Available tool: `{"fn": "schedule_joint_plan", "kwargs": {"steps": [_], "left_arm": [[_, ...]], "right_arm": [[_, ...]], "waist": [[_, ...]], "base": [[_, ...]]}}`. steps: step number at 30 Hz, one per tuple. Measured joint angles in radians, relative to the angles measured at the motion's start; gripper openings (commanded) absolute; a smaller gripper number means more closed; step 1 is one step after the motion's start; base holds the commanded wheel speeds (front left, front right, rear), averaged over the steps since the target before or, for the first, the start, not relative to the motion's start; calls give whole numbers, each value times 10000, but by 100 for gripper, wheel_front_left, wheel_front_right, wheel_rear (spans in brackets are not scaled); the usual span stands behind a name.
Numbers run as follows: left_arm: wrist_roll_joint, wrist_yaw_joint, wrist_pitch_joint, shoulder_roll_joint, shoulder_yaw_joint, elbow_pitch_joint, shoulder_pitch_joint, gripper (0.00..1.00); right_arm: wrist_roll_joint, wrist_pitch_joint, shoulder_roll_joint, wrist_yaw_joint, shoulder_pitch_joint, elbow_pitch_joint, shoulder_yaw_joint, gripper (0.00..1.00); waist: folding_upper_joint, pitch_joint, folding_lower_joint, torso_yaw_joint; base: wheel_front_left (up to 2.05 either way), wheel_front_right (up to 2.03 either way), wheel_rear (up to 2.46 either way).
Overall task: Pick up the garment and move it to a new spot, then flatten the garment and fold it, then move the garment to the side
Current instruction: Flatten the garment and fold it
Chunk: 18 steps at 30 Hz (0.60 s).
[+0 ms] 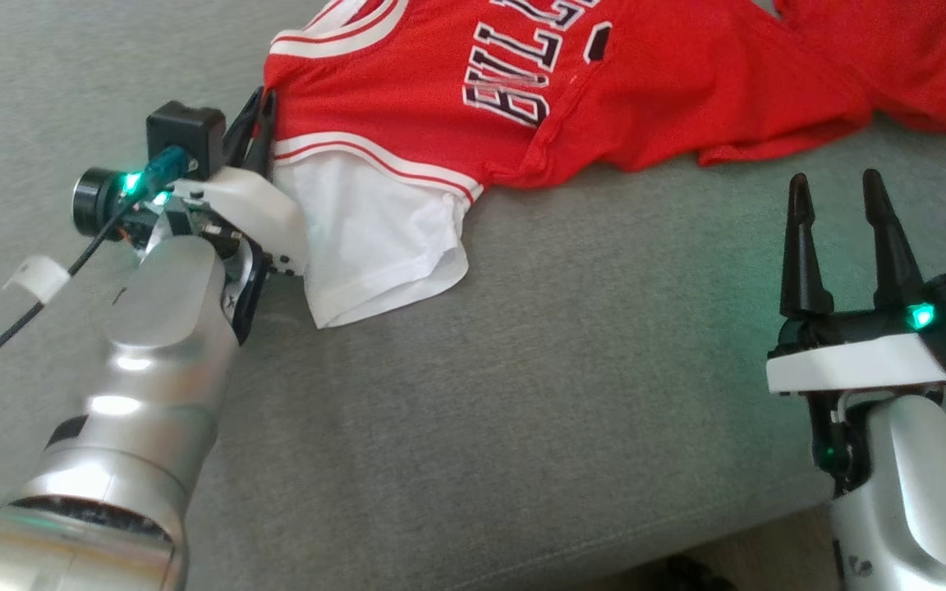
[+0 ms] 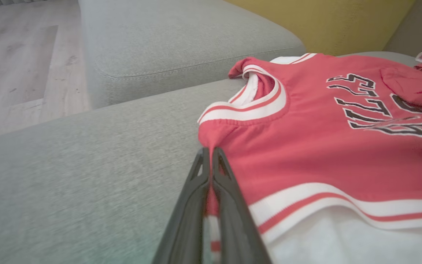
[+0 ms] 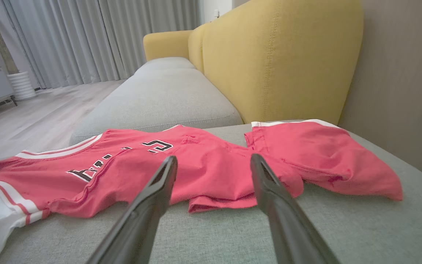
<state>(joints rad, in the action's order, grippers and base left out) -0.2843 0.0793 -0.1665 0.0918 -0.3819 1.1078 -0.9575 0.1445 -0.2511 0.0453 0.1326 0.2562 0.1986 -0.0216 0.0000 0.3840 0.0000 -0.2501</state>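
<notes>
red short-sleeved jersey with white trim (image 1: 645,90) lies rumpled on grey fabric sofa cushion (image 1: 571,369). left gripper (image 1: 262,103): jaws clenched on the jersey's shoulder edge. right gripper (image 1: 836,185): jaws released, hovering over the cushion, apart from the jersey.

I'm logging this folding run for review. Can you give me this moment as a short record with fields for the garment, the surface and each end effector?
garment: red jersey with white trim and a white sleeve, lying rumpled, not yet folded
surface: grey sofa seat, with a yellow backrest behind it
left end effector: shut on the jersey's shoulder edge, beside the neckline
right end effector: open, holding nothing, apart from the jersey, fingers pointing toward it
</notes>
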Motion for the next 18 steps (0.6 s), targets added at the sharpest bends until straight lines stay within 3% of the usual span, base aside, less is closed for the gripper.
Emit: {"fn": "schedule_joint_plan", "kwargs": {"steps": [6,18], "left_arm": [[-261,12,-458,104,159,219,264,0],[-658,73,-817,127,293,-360,2270,0]], "right_arm": [[-610,6,0,0,-5,2,-29,100],[-846,451,4,0,-153,-125,-77,100]], "waist": [[0,-361,0,620],[0,-1273,0,1971]], "base": [[0,0,0],[0,0,0]]}}
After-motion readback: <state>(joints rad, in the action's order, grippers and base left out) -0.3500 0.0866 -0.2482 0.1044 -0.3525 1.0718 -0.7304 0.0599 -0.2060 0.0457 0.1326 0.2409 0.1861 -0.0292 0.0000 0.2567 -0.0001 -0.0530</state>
